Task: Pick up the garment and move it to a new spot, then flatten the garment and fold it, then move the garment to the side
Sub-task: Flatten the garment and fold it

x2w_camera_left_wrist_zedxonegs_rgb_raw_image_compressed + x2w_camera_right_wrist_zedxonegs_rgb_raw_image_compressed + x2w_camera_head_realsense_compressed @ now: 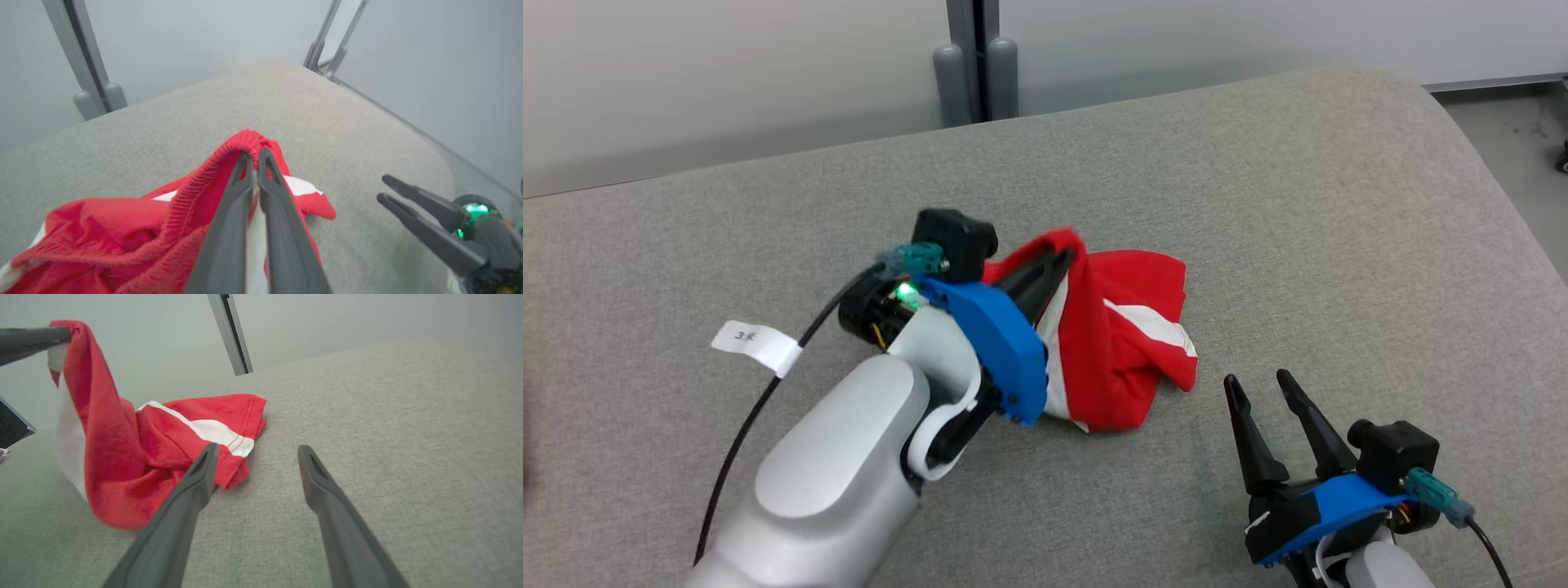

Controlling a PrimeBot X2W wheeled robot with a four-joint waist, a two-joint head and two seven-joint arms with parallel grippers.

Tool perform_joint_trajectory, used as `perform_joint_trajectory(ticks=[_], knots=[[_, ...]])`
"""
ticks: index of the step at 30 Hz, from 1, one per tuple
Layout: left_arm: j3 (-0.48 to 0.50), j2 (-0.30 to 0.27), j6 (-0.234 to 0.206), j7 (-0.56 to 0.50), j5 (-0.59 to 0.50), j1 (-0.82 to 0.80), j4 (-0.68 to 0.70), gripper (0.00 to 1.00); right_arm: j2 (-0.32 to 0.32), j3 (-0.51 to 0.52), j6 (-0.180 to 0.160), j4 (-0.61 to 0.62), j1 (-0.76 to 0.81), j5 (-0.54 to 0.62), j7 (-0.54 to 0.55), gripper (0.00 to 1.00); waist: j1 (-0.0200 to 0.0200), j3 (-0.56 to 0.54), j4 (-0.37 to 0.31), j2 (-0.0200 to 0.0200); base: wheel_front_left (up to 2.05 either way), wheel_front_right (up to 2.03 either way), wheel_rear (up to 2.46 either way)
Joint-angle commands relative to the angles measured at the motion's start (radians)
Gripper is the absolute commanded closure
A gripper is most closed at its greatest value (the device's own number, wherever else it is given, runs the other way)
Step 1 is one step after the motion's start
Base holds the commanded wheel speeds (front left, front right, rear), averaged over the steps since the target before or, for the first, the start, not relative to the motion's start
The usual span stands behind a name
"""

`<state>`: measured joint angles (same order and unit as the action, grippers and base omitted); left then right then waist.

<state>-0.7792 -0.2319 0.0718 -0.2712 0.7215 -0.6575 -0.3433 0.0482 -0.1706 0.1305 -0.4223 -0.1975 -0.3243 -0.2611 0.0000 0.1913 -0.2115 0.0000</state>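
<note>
The garment (1127, 343) is red with white stripes and lies crumpled in the middle of the grey padded table (1339, 204). My left gripper (1058, 257) is shut on its ribbed red edge and holds that edge up off the surface, while the rest drapes down. In the left wrist view the gripper (256, 157) pinches the ribbed hem of the garment (122, 228). My right gripper (1258, 382) stands open just right of the cloth, with nothing in it. From the right wrist its fingertips (255, 451) frame bare table beside the garment (135, 457).
A white paper tag (756, 345) hangs on the black cable by my left forearm. Grey wall posts (976, 73) stand behind the table's far edge. Floor shows past the table's right end (1511, 139).
</note>
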Motion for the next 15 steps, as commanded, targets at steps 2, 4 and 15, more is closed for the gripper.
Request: perform_joint_trajectory(ticks=[2,4,15], knots=[[0.046,0.045,-0.009,0.06,0.04,-0.02,0.006,1.0,0.004,0.002,0.0,0.001,-0.013,0.007,-0.005,0.0,0.0,-0.001,0.004,0.0,0.0,0.0,0.0],[0.103,0.102,-0.014,0.13,0.092,-0.031,0.009,1.0,0.004,0.003,0.0,0.003,-0.014,0.009,-0.005,0.0,0.0,-0.004,0.008,0.0,0.0,0.0,0.0],[0.18,0.046,-0.118,0.212,0.142,0.108,-0.049,1.0,0.004,0.012,0.0,0.014,0.005,0.001,-0.006,0.0,0.0,-0.015,0.043,0.0,0.0,0.0,0.0]])
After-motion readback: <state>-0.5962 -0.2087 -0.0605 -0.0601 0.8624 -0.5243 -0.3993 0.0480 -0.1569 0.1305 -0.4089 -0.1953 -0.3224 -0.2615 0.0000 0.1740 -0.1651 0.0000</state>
